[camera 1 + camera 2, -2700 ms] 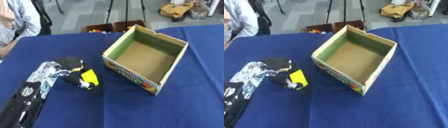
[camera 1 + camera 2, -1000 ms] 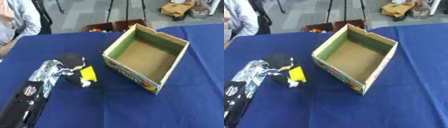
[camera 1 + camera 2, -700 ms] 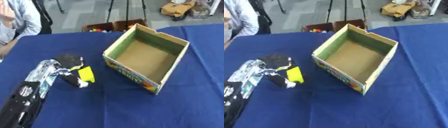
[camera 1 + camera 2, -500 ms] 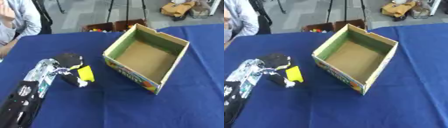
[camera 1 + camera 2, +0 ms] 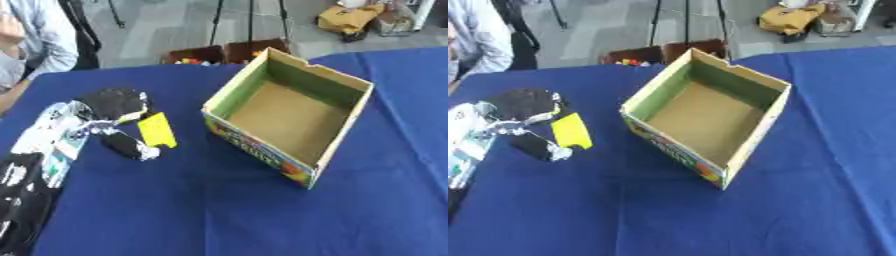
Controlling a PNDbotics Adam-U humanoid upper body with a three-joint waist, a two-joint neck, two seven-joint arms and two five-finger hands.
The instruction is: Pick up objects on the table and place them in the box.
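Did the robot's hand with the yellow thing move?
Yes. The left hand, curled round the yellow object, has mostly risen, unlike the cardboard box, which stays put on the blue table.

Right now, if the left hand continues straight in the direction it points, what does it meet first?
Probably the box. The left hand, curled round a yellow object, points right across the blue table; the box's near-left wall stands next in that line, though depth is unclear.
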